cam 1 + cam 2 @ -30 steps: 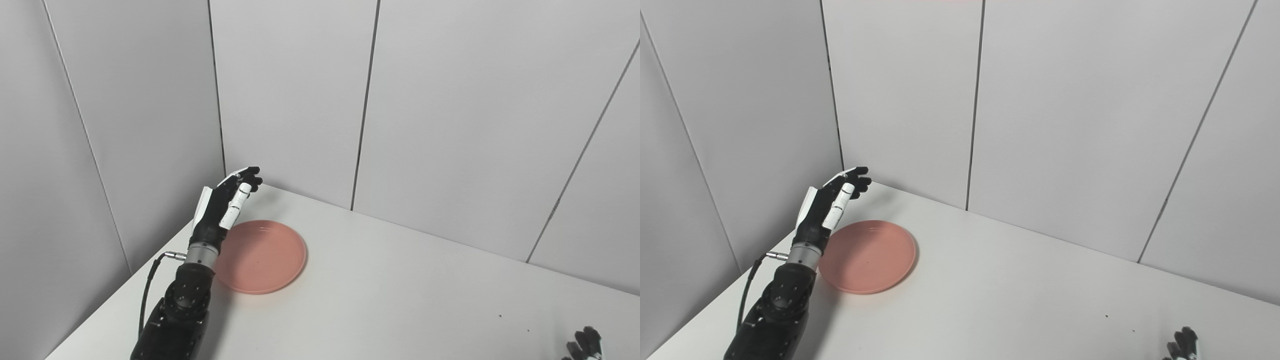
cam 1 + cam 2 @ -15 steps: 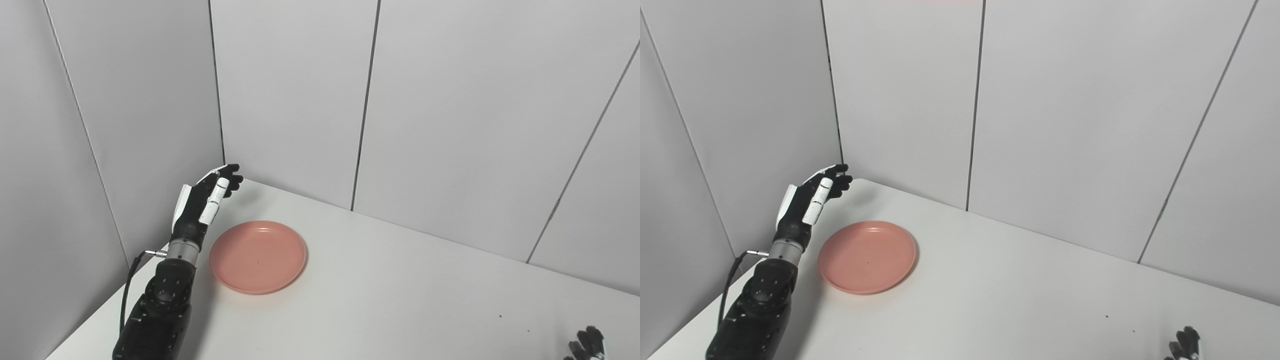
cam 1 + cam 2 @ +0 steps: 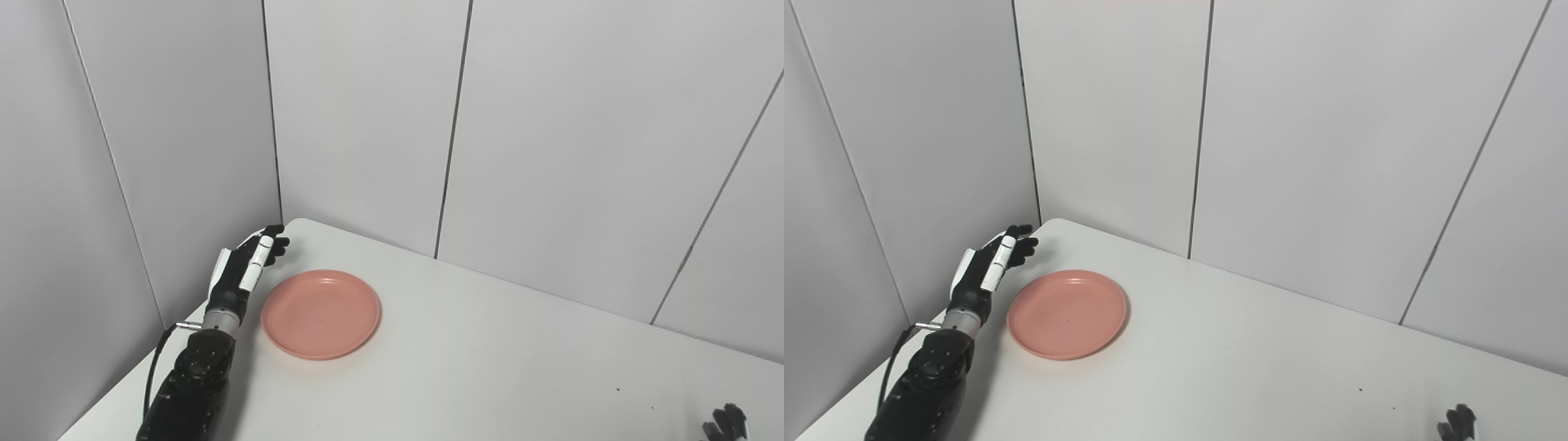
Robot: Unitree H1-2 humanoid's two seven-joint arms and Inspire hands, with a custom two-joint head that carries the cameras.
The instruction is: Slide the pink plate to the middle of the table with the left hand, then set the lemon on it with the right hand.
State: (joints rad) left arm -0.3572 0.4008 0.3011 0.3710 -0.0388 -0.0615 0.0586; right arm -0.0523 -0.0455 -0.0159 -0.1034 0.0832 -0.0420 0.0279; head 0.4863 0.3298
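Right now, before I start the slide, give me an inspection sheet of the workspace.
Surface: white table, a few dark specks near the right front.
Job's things: plate at the left rear, empty; lemon not in view.
Clutter: nothing seen.
Hands: left hand open, beside the plate's left rim, not touching; right hand only fingers at the bottom edge, state unclear.
Cables: black cable along the left forearm.
Surroundings: grey wall panels.

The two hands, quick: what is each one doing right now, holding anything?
Left hand: open, holding nothing, beside the pink plate.
Right hand: only fingertips show at the picture's edge; cannot be told.
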